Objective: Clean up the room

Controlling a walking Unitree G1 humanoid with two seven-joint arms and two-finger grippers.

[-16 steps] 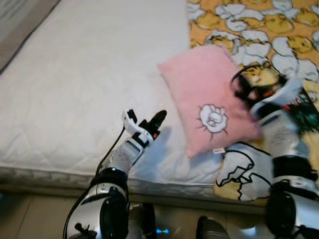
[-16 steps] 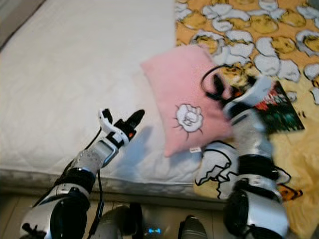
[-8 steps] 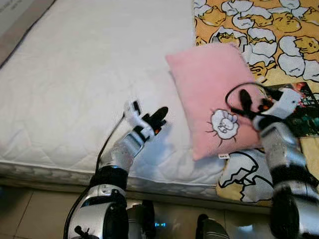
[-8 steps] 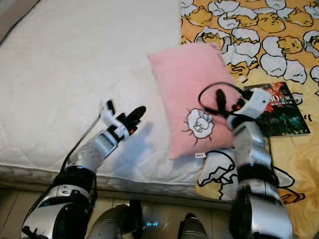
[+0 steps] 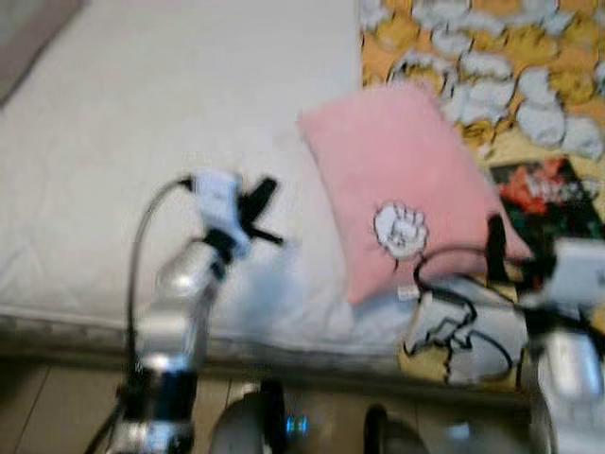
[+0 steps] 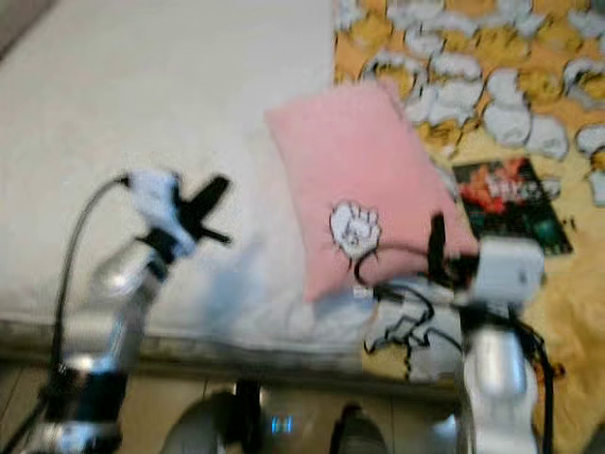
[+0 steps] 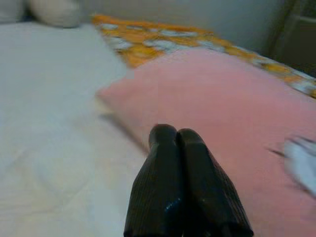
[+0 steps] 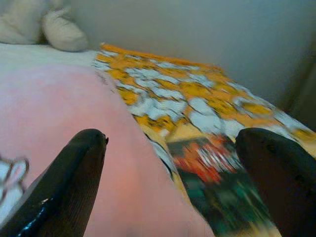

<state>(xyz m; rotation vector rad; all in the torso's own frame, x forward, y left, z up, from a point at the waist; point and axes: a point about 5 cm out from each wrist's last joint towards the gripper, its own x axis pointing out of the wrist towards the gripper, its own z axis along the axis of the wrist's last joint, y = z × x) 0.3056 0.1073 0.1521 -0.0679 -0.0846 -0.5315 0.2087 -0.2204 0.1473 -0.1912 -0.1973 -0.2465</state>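
The right gripper [image 8: 173, 163], fingers now spread wide, is at the near corner of the pink square plush pillow [image 5: 402, 184] lying on the white quilted mattress [image 5: 142, 142], while the left gripper [image 7: 180, 136], fingers pressed together, is rising beside it, suggesting the pillow's placement is not finished yet.

A pink pillow [image 6: 364, 199] with a white cartoon patch is lying across the edge between a white mattress [image 6: 161, 123] and an orange patterned blanket [image 6: 492, 66]. A dark book [image 6: 510, 203] is resting on the blanket just beside the pillow. The left gripper [image 6: 210, 210] is hovering over the mattress, while the right gripper [image 6: 437, 246] is sitting at the pillow's lower corner; both are blurred.
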